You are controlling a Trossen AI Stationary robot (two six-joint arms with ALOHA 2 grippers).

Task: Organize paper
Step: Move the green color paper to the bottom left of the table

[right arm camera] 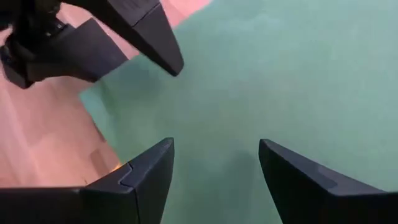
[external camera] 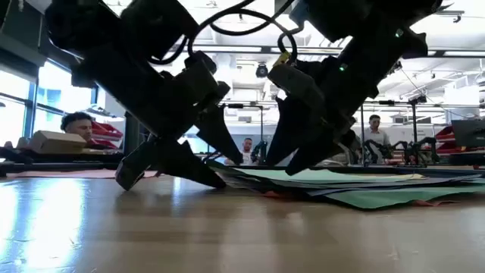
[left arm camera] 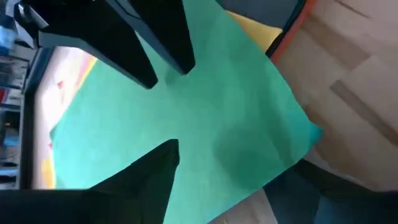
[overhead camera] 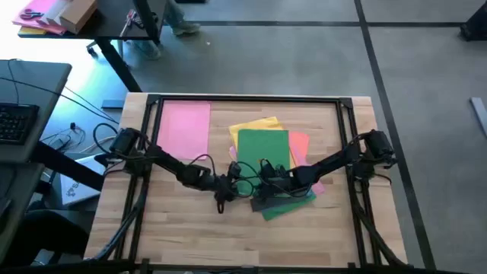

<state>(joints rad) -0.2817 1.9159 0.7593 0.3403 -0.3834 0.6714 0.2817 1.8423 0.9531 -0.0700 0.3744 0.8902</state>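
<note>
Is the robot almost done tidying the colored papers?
Not yet. One pink sheet lies alone, apart from the rest. Both the left tool and the right tool are down at the green sheet on top. The fanned pile beneath, with yellow and orange edges sticking out, still needs sorting.

— What is around the wooden table [overhead camera: 190,228]?

— A grey floor [overhead camera: 304,61] with dark lines. A dark desk [overhead camera: 23,84] with a keyboard [overhead camera: 15,122] stands out past the left gripper [overhead camera: 226,186].

— And farther off?

— Big bright windows [external camera: 15,98], ceiling lights [external camera: 455,30], and people [external camera: 375,125] sitting far behind.
</note>
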